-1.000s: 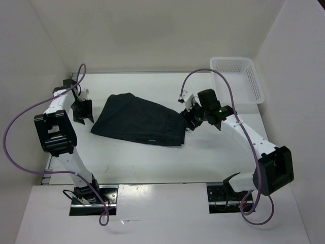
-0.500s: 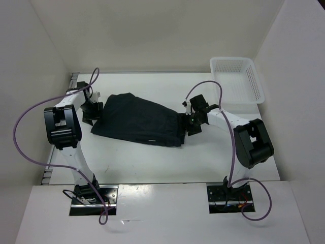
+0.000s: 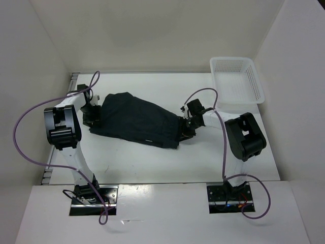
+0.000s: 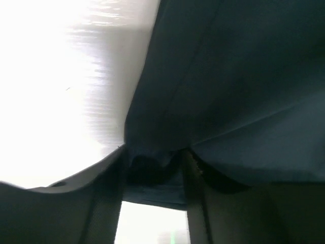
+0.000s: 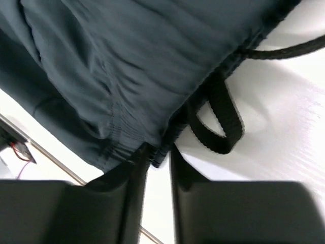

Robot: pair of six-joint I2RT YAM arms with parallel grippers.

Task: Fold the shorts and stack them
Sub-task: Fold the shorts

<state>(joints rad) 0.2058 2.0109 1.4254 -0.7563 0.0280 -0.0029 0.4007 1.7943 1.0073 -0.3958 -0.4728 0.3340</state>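
Dark shorts [image 3: 137,120] lie spread across the middle of the white worktop [image 3: 152,162]; left end effector [image 4: 152,158] straddles their bunched left edge, grip impossible to tell; right end effector [image 5: 158,152] is clamped on their right edge.

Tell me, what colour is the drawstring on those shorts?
The drawstring is black; the right wrist view shows it best.
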